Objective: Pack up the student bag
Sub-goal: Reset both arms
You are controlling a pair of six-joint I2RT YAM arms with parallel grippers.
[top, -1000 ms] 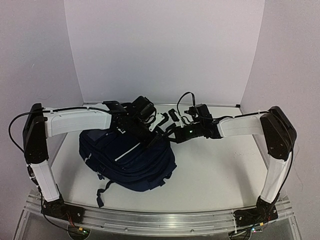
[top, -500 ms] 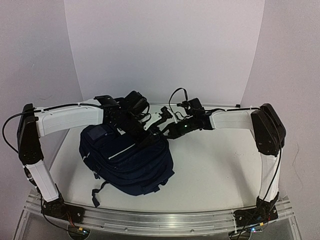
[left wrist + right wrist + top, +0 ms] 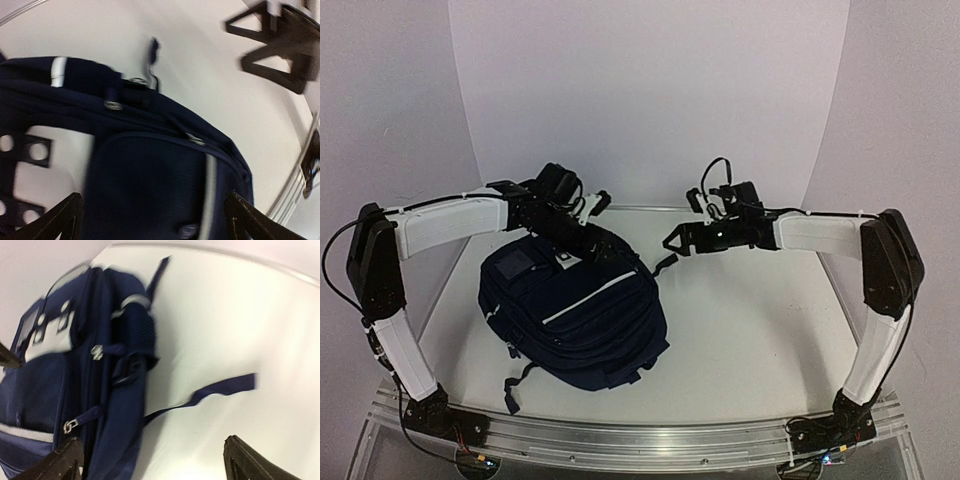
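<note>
The white bench (image 3: 750, 340) carries everything and is closed in by pale panels (image 3: 650, 100) at the back and both sides. The student bag (image 3: 575, 320), navy blue, lies flat on the left half of the bench. Its top end points to the far edge and its bottom to the near edge, and it sits closer to the left edge than to the right.

The left arm (image 3: 455, 222) reaches in from the left edge with its forearm about level, and its wrist is over the far end of the bag. The right arm (image 3: 820, 232) reaches in from the right edge and ends over bare bench, just beside the bag's far right corner and apart from the fabric.

The left gripper (image 3: 154, 220) hangs over the bag's top end with its fingers spread wide and pinching nothing. Its wrist view is blurred, so whether the tips touch the cloth cannot be told. The right gripper (image 3: 678, 241) is also spread wide and holds nothing, pointing toward the bag.

A dark strap (image 3: 520, 375) trails from the bag's near left corner toward the near edge. Another (image 3: 220, 387) lies flat on bare bench, running out from the bag's side. Thin white piping (image 3: 590, 297) runs slantwise across the front. A metal zip pull (image 3: 97, 351) hangs at the side seam, with a second (image 3: 69, 426) further along the same zip.
</note>
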